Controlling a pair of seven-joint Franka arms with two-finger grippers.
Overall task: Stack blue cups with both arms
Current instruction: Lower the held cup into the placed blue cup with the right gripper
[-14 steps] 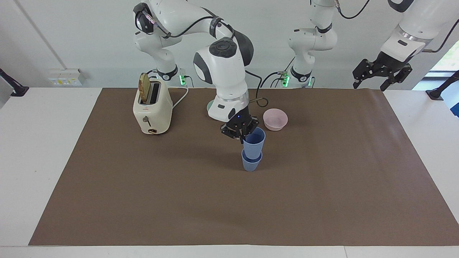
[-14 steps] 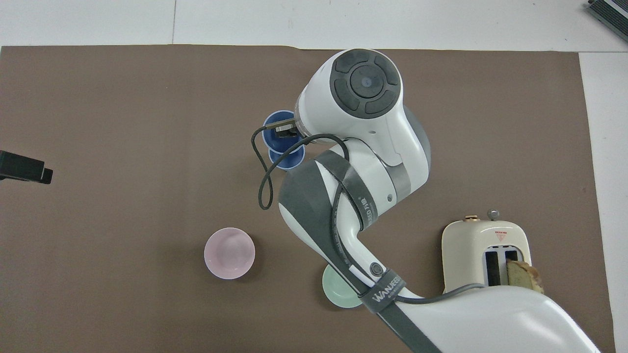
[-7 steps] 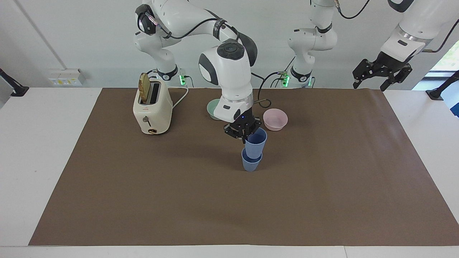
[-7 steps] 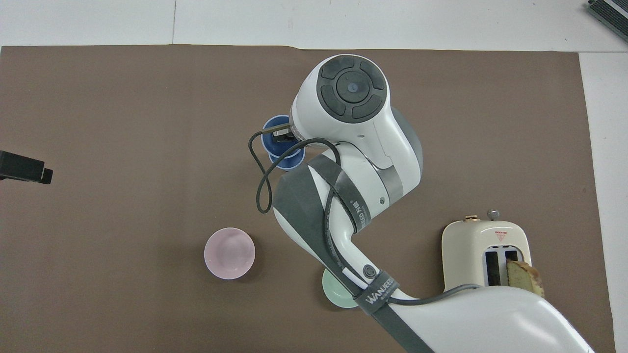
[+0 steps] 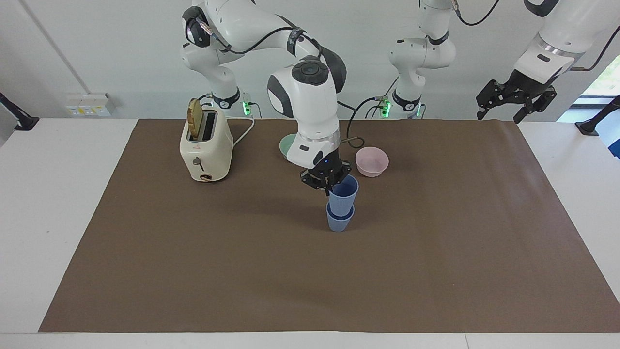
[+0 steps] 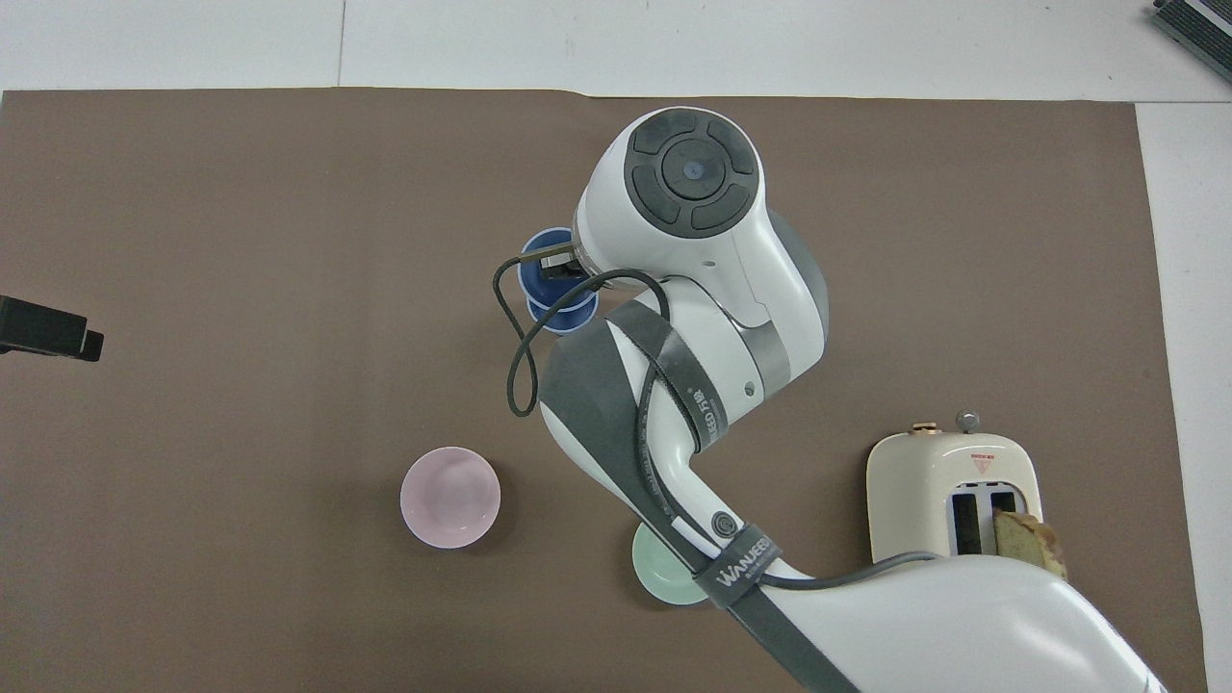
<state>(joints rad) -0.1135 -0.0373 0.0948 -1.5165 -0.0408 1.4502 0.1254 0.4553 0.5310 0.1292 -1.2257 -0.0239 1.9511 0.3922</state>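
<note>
Down a touch comes the right gripper [image 5: 330, 184] since a second ago, and the upper cup [image 5: 343, 196] has sunk a little deeper into the lower cup [image 5: 338, 223]; the wrist has also swung slightly toward the left arm's end of the table. Its fingers are pinched together on the upper cup's rim, on the side nearer the toaster, with the black links splayed out to either side. In the overhead view the big white wrist hides the gripper and leaves only part of the upper cup's dark blue inside [image 6: 545, 279] and a pale crescent of the lower cup's rim [image 6: 563, 321] showing.

Both cups are periwinkle blue, tapered, handleless, faintly ribbed, with a thin paler rim. The upper one leans a bit, its base tucked inside the lower one, which stands upright on the brown mat [image 5: 193, 261] about mid-table. Nothing else shows in the upper cup.

Outward now: a pink bowl [image 5: 371, 161] sits nearer the robots than the cups, nothing visible in it. A green bowl [image 5: 286, 145] peeks out from under the right arm, mostly hidden. Toward the right arm's end stands a cream toaster [image 5: 206, 148] with a slice of toast [image 5: 194, 118] poking from one slot, the second slot bare.

Over at the left arm's end, the left gripper [image 5: 499, 116] waits up in the air above the mat's corner, fingers spread apart, holding nothing.
</note>
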